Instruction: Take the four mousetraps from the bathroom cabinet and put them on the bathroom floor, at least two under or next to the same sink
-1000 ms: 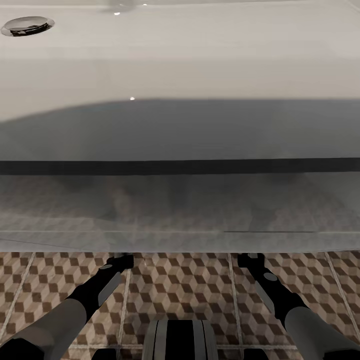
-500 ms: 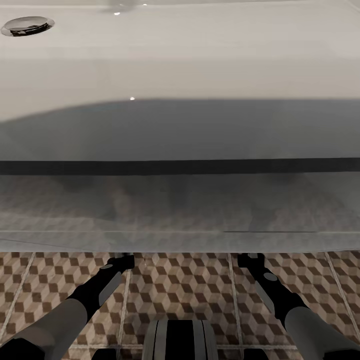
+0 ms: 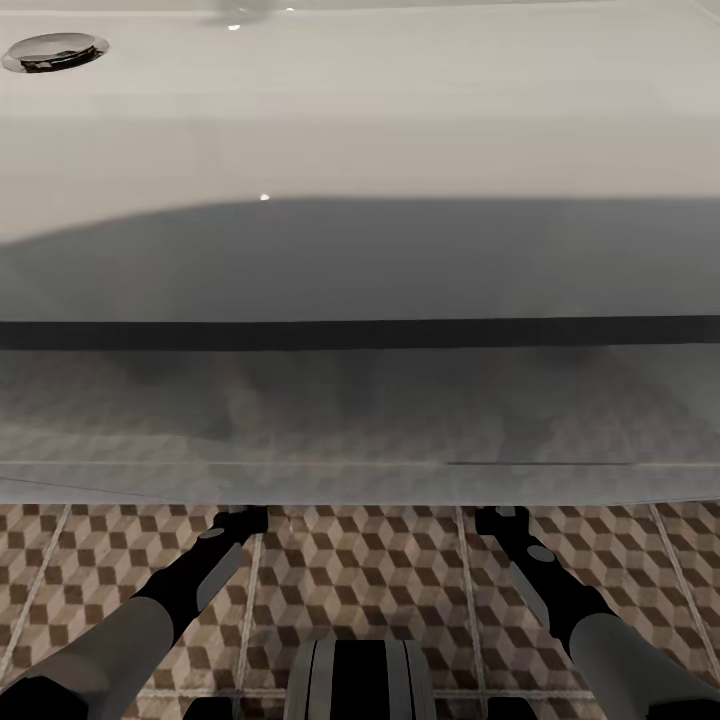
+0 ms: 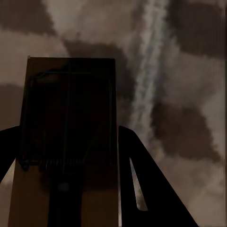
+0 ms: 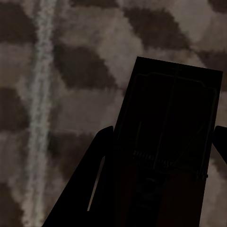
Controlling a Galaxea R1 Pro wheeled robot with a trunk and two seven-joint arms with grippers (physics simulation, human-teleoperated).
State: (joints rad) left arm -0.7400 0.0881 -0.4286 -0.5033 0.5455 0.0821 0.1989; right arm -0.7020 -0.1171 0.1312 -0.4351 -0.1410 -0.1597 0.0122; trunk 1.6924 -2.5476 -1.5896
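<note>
Small flat brown wooden mousetrap [image 4: 66,142] sits pinched between left gripper [image 4: 71,156] fingers, low over the cube-patterned tile floor [image 3: 360,560]; a second mousetrap [image 5: 170,142] is clamped in the right gripper [image 5: 161,156]. Both arms reach under the wide white rectangular sink [image 3: 360,120], probably to lay the traps beneath it. Pale grout lines, dim shadow.

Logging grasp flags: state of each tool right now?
Left tool: closed on a mousetrap, fingers on both sides.
Right tool: closed on a second mousetrap.
</note>
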